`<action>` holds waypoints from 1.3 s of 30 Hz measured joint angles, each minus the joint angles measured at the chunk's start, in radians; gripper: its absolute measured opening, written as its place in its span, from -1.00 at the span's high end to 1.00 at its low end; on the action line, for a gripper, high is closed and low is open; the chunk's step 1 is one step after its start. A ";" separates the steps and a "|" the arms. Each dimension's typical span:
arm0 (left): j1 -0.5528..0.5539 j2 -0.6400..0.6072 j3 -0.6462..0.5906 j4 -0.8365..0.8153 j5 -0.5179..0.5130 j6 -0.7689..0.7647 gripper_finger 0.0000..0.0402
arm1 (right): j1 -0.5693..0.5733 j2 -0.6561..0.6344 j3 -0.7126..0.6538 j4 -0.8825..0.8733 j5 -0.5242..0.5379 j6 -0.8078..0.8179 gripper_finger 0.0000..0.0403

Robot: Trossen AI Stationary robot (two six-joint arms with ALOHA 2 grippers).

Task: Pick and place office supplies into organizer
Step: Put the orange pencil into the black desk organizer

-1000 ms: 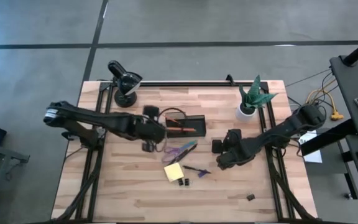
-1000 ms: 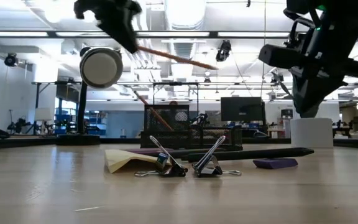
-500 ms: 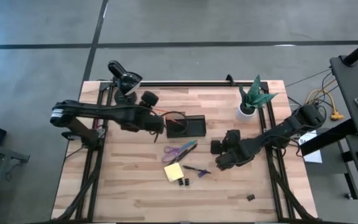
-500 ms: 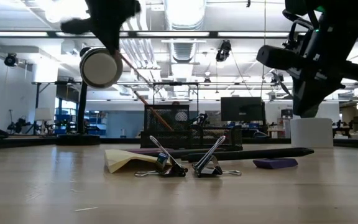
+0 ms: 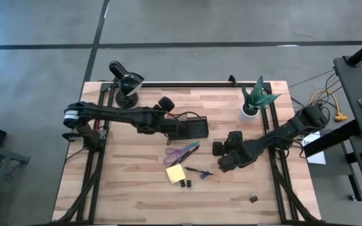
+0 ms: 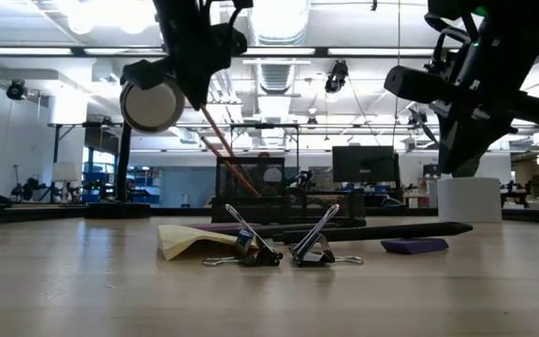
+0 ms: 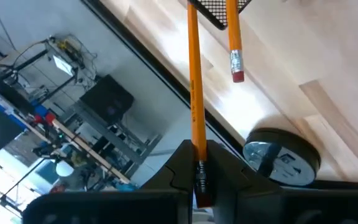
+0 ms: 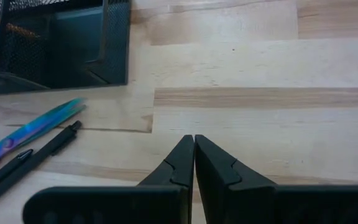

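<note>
**Two binder clips nearest, pencil gripped over the organizer farther back**

Two black binder clips [image 6: 284, 248] stand closest to me in the low view, side by side on the butcher-block table [image 5: 131, 194], with one stray clip [image 5: 253, 199] off toward 4 o'clock of them in the overhead shot. Just behind them lies the yellow sticky-note pad [image 5: 175, 173], and at its 3 o'clock a small purple block [image 5: 206, 174] with a dark pen [image 5: 193, 169] beside it. Next back, the purple-handled scissors [image 5: 181, 152] lie flat, blades pointing to 2 o'clock.

My right gripper [image 8: 193, 163] hangs above bare wood at 3 o'clock of the scissors, fingers pressed together on nothing.

Farther on, the dark mesh organizer [image 5: 192, 128] sits at 12 o'clock of the scissors. My left gripper [image 7: 199, 180] is at the organizer's 9 o'clock edge, fingers clamped on an orange pencil [image 7: 194, 87] near its eraser end; the pencil slants down toward the organizer. A second pencil [image 7: 234, 40] leans out of the mesh, eraser up.

Farthest back, the black desk lamp [image 5: 125, 81] stands at the 11 o'clock corner and the green potted plant [image 5: 254, 98] toward 1 o'clock.
</note>
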 joint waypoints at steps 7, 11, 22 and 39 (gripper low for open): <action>0.016 -0.037 0.002 -0.007 -0.117 -0.037 0.97 | 0.000 0.000 0.000 0.001 0.000 -0.002 0.96; 0.016 -0.081 0.003 -0.051 -0.119 -0.051 0.97 | 0.000 0.000 -0.002 0.002 -0.001 -0.004 0.96; -0.098 -0.197 -0.008 -0.069 0.021 -0.050 0.97 | 0.000 0.000 -0.010 0.004 -0.002 -0.005 0.96; -0.085 -0.013 -0.033 -0.002 0.014 0.043 0.97 | 0.000 0.000 -0.015 0.009 -0.002 -0.005 0.96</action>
